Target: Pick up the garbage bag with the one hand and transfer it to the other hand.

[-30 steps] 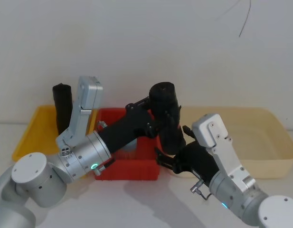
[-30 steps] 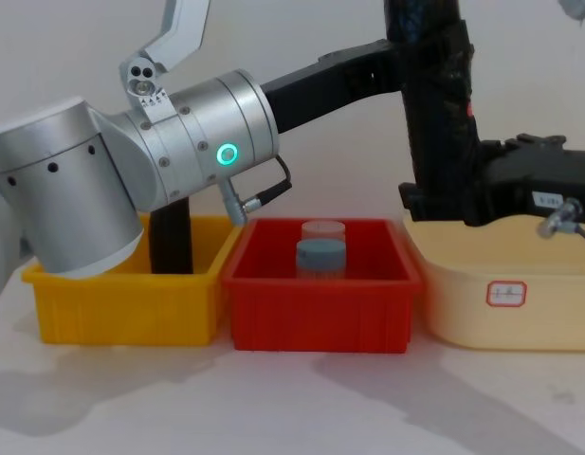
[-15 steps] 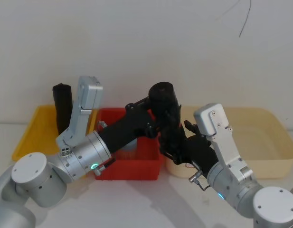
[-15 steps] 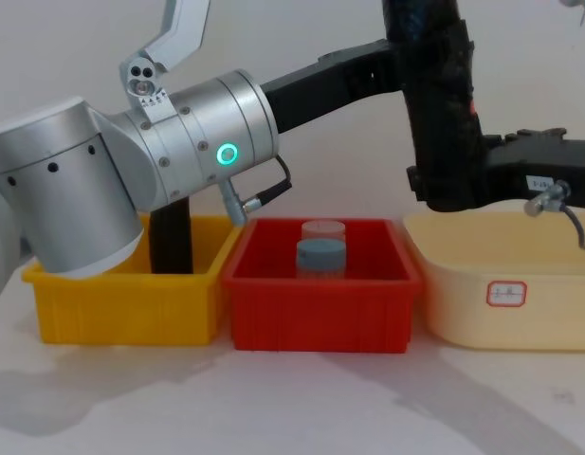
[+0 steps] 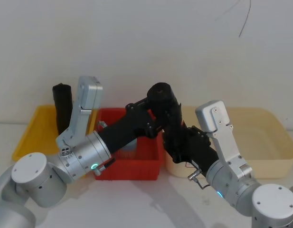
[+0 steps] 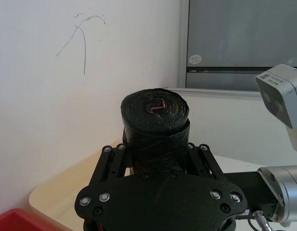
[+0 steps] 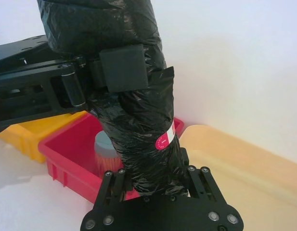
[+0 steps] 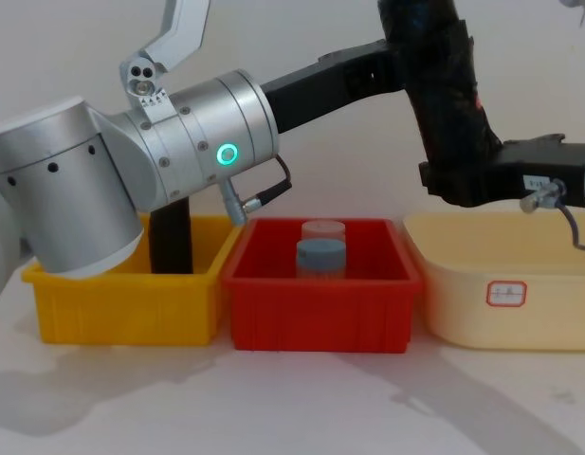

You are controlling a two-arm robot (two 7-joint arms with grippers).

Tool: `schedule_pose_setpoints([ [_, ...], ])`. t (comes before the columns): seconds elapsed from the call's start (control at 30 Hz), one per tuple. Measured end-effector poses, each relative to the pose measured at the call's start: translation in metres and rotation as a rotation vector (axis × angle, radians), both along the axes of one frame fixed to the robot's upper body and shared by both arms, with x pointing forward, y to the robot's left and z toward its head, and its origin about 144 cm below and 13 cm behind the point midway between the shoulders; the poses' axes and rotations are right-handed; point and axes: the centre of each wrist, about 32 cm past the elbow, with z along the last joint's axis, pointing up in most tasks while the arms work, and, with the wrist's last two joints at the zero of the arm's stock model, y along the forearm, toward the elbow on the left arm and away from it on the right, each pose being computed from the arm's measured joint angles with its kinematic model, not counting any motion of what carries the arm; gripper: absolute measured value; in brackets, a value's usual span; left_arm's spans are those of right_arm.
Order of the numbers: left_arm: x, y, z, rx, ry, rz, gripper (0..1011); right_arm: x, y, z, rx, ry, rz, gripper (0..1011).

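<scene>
The garbage bag [image 5: 164, 100], a black roll, hangs tilted at the centre of the head view, above where the red bin [image 5: 132, 170] meets the cream tub [image 5: 260, 156]. The left pincer [image 5: 156, 114] reaches in from the lower left and is clamped on the roll's upper half, one pad [image 7: 122, 67] pressed flat into the plastic. The right pincer [image 5: 183, 143] comes from the lower right, fingers [image 7: 112, 185] tight against the roll's lower end. A second black roll [image 5: 62, 107] stands in the yellow bin [image 5: 27, 137] at left.

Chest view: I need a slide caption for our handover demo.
Mid-handover: left gripper holds the garbage bag near its top while right gripper grips its lower end.
</scene>
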Motion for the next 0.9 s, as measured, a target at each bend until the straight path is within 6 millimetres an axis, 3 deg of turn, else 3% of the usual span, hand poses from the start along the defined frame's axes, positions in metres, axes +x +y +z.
schedule_pose_setpoints([
  [0.1, 0.0, 0.0, 0.0, 0.0, 0.0, 0.0, 509, 0.0, 0.0, 0.0, 0.004, 0.003, 0.005, 517],
  [0.67, 0.0, 0.0, 0.0, 0.0, 0.0, 0.0, 988, 0.008, -0.015, 0.003, 0.056, 0.01, -0.007, 517],
  [0.9, 0.0, 0.0, 0.0, 0.0, 0.0, 0.0, 1002, 0.025, -0.035, 0.005, 0.082, 0.021, -0.049, 517],
])
